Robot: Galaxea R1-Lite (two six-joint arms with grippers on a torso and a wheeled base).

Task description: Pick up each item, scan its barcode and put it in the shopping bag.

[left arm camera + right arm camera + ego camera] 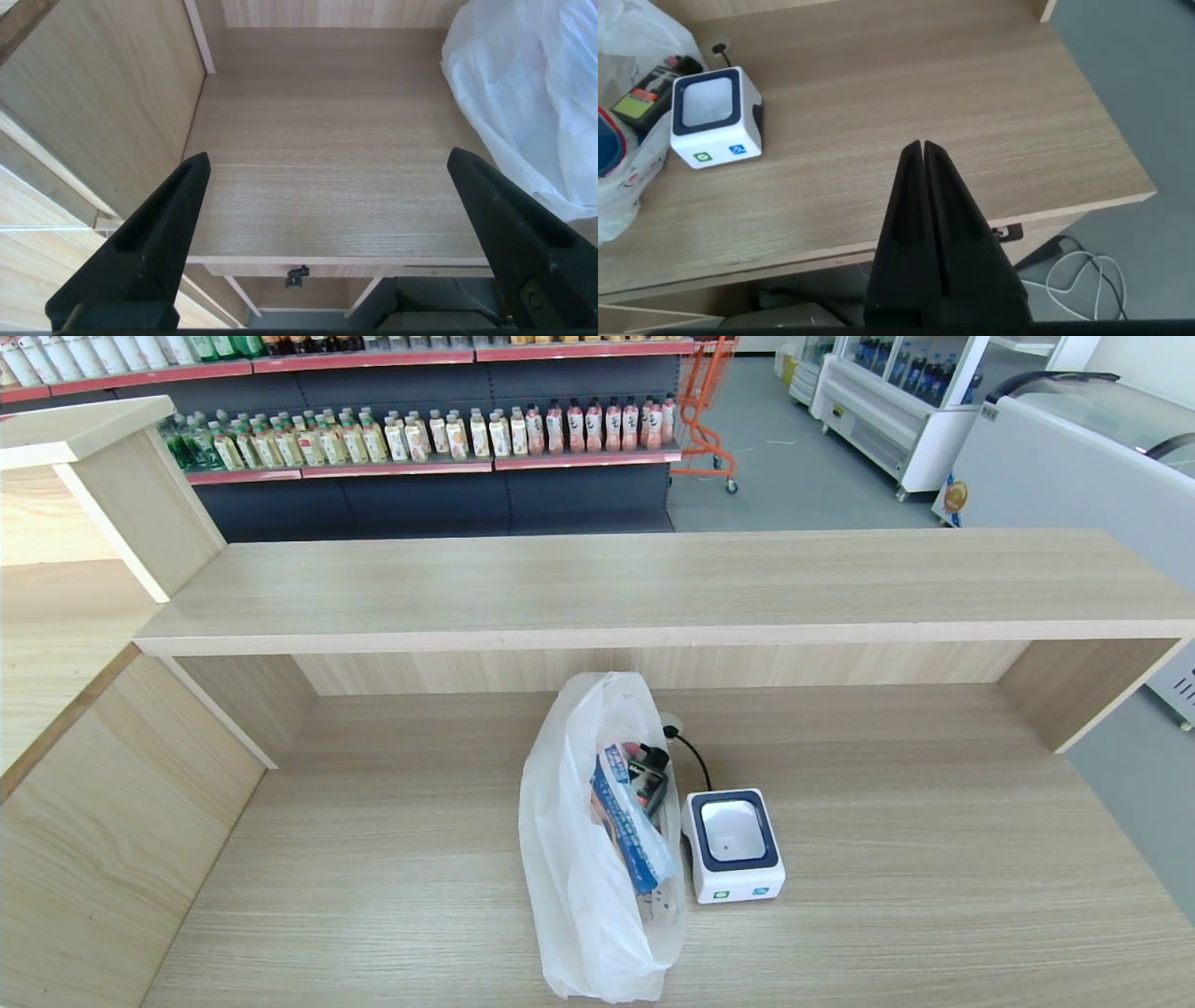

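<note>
Note left claw (327,161) released, right claw (922,149) clenched on nothing. Note items (635,803) inside bag (579,896), just beside scanner (733,845) on worktop (934,859). Avoid snagging loose plastic: likely to topple bag or drag scanner cable (695,756).

Shopping bag (583,877): white translucent plastic, crumpled, lying on wooden counter (934,859), mouth open. Inside: blue-and-white packet (627,826), tilted against bag wall; dark box (649,782) with red and green marks just behind it. Scanner (733,845): white cube, dark-framed window facing up, just right of bag, black cable (693,753) at rear.
</note>
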